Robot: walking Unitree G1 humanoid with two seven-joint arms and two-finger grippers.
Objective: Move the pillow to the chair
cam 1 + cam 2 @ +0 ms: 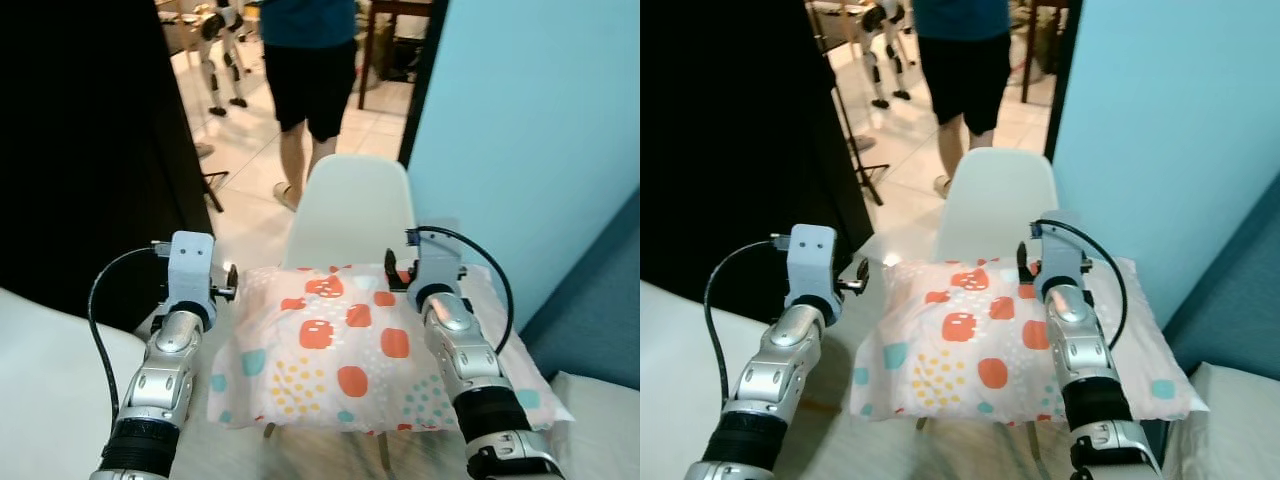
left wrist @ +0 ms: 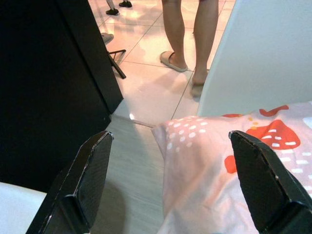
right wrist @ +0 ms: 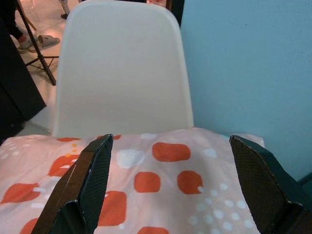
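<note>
- The left gripper (image 2: 168,187) hangs spread wide at the left edge of the chair seat, its fingers straddling the far left corner of the pillow (image 1: 350,350) and pinching nothing.
- The pillow lies flat across the seat of the white chair (image 1: 350,205), its far edge against the backrest and its sides spilling over the seat's left and right edges.
- The right gripper (image 3: 173,187) hovers released above the pillow's far right part, facing the backrest.
- A person (image 1: 310,70) stands beyond the chair.
- To finish well, I would draw both arms straight back without snagging the cover, checking that the overhang stays balanced.
</note>
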